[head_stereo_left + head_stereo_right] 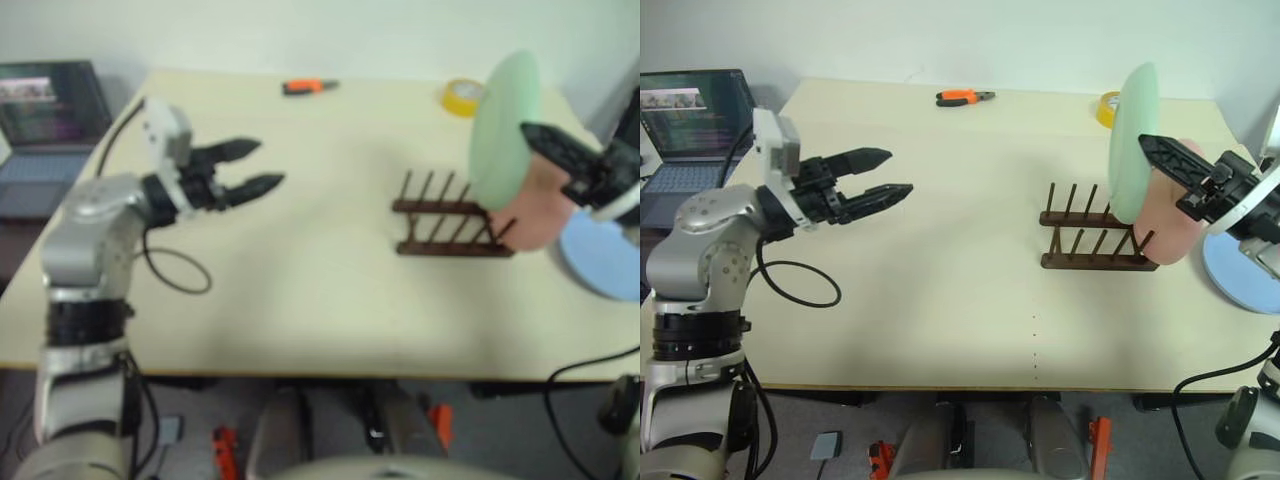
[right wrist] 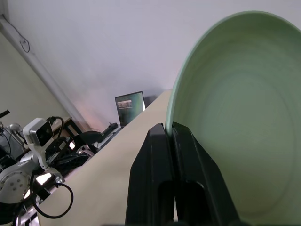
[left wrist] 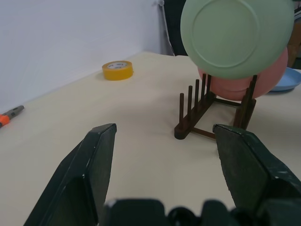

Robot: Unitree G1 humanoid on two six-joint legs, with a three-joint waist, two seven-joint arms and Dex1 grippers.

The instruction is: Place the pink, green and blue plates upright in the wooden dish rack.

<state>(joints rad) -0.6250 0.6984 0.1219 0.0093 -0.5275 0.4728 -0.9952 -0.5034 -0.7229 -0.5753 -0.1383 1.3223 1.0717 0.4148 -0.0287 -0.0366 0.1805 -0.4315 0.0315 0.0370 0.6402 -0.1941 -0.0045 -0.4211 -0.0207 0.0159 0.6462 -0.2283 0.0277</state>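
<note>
Over the right end of the pale tabletop, the right gripper has its two black fingers pinched tight on the rim of the mint green round plastic plate, holding it on edge in the air above the small dark brown wooden dish rack with thin upright pegs. At the rack's right end the pale pink round plate already stands upright, partly behind the green one and just beside the gripper. Flat on the table at the far right edge lies the light blue round plate. Well apart, over the table's left side, the left gripper hovers with its jaws spread wide and nothing between them. Along the back edge lie an orange-handled tool and a yellow roll of tape. An open laptop sits off the left side.
</note>
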